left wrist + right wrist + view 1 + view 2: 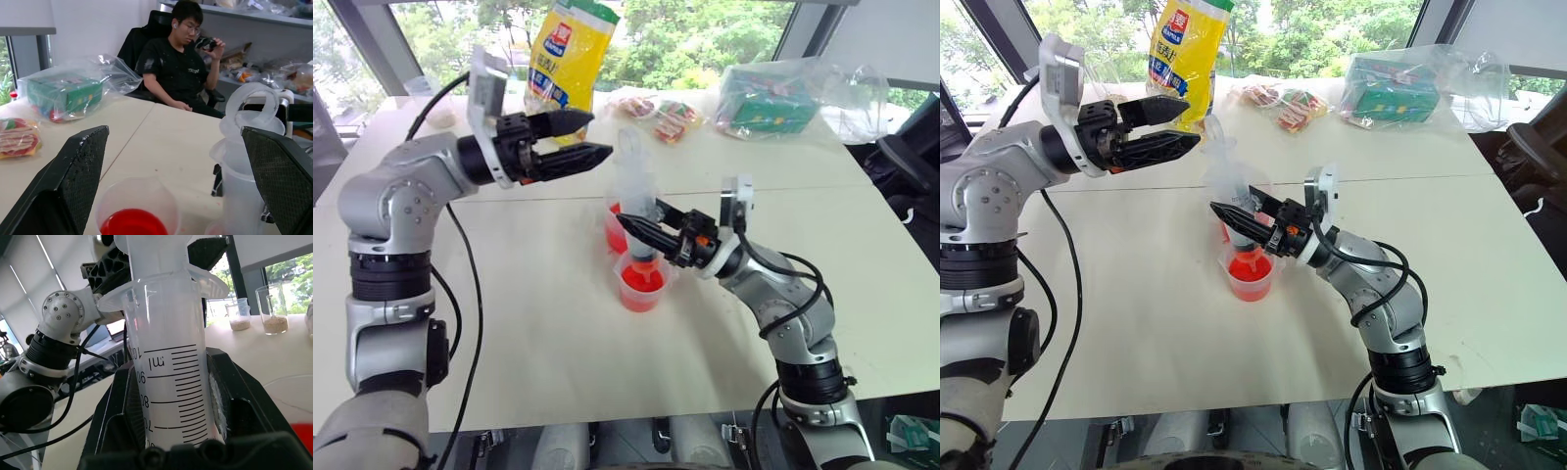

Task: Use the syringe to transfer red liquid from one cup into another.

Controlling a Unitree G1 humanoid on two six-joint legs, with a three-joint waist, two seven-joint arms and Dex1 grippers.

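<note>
From my head, my right fingers (641, 233) clamp the syringe (634, 186) upright over the near cup (642, 284) of red liquid (641, 290); left fingers (576, 139) hang spread beside its plunger. At my right wrist, the barrel sits pinched; a slip could tip the cups.

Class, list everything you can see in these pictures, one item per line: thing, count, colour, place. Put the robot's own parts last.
Large clear plastic syringe: one, upright over near cup.
Clear plastic cups of red liquid: two, table centre, one behind the other.
Yellow snack bag: one, far table edge.
Green box in clear plastic bag: one, far right.
Red-patterned packets: a few, beside the yellow bag.
Glass beakers of beige grains: two, on the table.
White table: one.
Seated person in black: one, beyond the table.
Left gripper: open, above the cups.
Right gripper: shut on syringe.
</note>
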